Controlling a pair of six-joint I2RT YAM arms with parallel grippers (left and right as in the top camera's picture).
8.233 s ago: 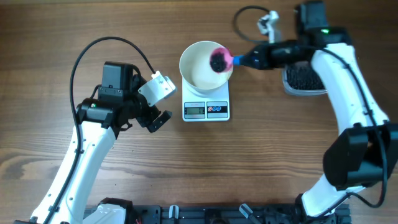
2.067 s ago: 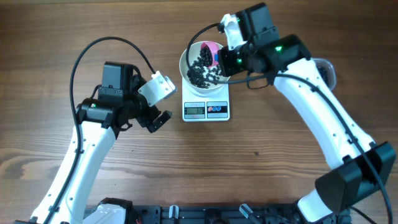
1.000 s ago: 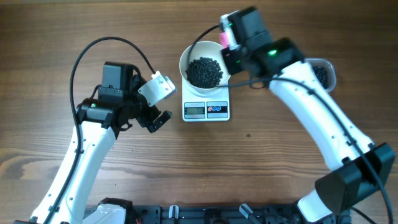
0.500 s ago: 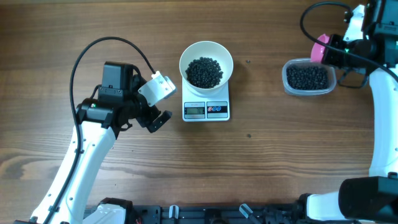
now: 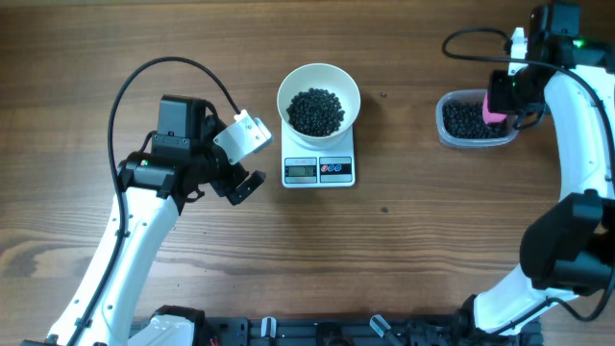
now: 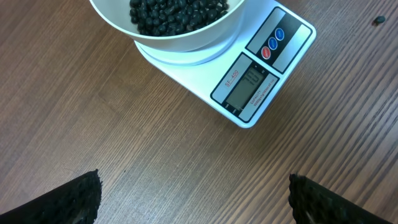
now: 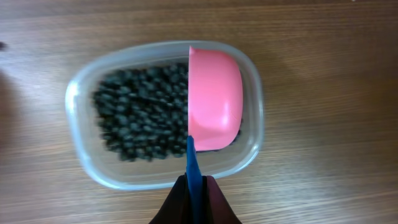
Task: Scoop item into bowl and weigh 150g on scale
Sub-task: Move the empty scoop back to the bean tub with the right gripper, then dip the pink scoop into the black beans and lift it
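Brown wood-grain table (image 5: 192, 279), grain running side to side, filling every view; black rail (image 5: 317, 332) along the near edge. Black cable (image 5: 120, 91) looped over the wood at far left, another at the top right corner. At centre, white bowl (image 5: 286, 88) set square on the small white scale (image 5: 318, 171), a heap of tiny black beans (image 5: 317, 111) in its middle and bare white wall around them. Grey display (image 6: 249, 81) and three round buttons (image 6: 274, 42), one red and two blue, on the scale's near edge; reading too small to make out. Well to the right, clear plastic tub (image 5: 444, 123) flat on the wood, holding more of the same beans. Above the tub's right half, pink scoop (image 7: 214, 99) turned on its side, blue handle (image 7: 193, 168) pinched tight between the closed fingers of the right gripper (image 7: 195, 208); contact with the beans below impossible to tell. Left of the scale and apart from it, left gripper (image 5: 245, 185) low over bare wood, fingers spread wide, nothing between them. Lone dark speck (image 6: 378, 20) on the wood to the right of the bowl.
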